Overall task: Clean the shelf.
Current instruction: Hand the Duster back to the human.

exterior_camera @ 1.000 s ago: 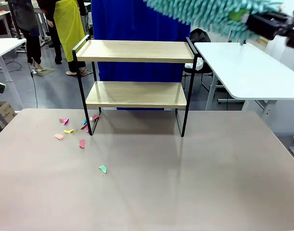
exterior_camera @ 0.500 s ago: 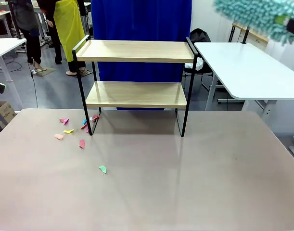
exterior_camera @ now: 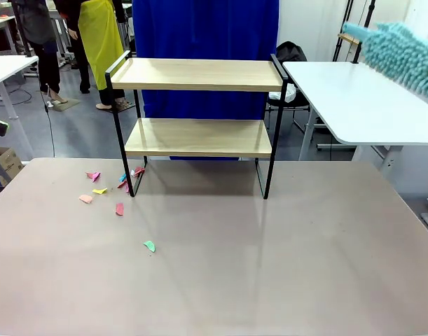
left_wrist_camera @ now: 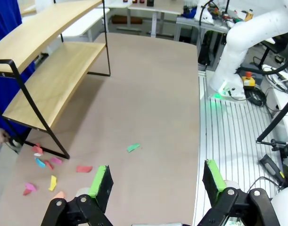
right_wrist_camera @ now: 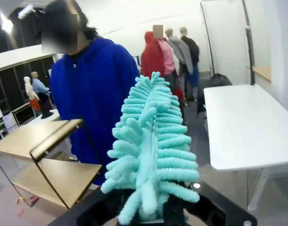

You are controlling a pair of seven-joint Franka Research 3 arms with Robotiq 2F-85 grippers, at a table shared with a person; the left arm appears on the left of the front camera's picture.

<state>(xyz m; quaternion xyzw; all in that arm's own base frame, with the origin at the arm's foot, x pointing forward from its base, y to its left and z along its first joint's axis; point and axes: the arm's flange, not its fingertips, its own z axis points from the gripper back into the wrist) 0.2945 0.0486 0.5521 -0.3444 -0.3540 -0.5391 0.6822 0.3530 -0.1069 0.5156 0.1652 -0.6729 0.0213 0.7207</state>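
The shelf (exterior_camera: 197, 74) stands at the far middle of the brown table, both wooden boards bare; it also shows as the shelf (left_wrist_camera: 49, 77) and the shelf (right_wrist_camera: 42, 136). A fluffy teal duster (right_wrist_camera: 153, 146) rises upright from my right gripper (right_wrist_camera: 153, 213), which is shut on its base, the fingers hidden by the fluff. The duster (exterior_camera: 399, 52) hangs high at the right, well away from the shelf. My left gripper (left_wrist_camera: 157, 179) is open and empty above the table's left part, short of the shelf's left end.
Coloured paper scraps (exterior_camera: 105, 189) lie on the table by the shelf's left front leg, a green scrap (exterior_camera: 150, 246) nearer me. A person in blue (right_wrist_camera: 94, 89) stands behind the shelf. A white table (exterior_camera: 354, 98) stands to the right.
The duster has swung right and downward, from above the shelf's right end to the picture's right edge. The right gripper has left the front view. Shelf and scraps are unmoved.
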